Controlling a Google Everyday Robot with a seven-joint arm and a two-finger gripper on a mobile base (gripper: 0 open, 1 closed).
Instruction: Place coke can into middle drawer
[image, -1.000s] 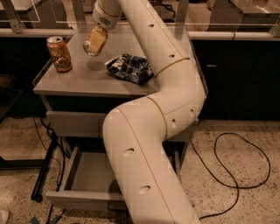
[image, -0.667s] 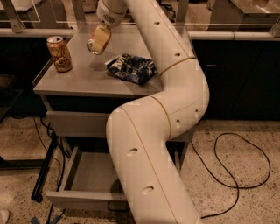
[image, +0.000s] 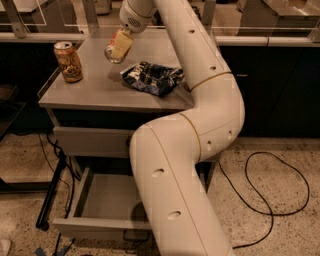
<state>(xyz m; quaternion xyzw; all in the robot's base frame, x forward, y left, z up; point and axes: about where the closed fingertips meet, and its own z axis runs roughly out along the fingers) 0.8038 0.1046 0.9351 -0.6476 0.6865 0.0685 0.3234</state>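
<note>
Gripper (image: 118, 46) hovers just right of the brown-gold can (image: 68, 62), fingers (image: 123, 45) apparently clamped on the tilted coke can (image: 110, 53), middle drawer (image: 95, 229) open far below that can.

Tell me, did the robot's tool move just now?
Yes. The tool, above the table, slid slightly away from the brown can, which stayed put, toward the crumpled bag.

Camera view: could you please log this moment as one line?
gripper: shut on coke can, over cabinet top | middle drawer: open | brown-gold can, chip bag: on cabinet top
</note>
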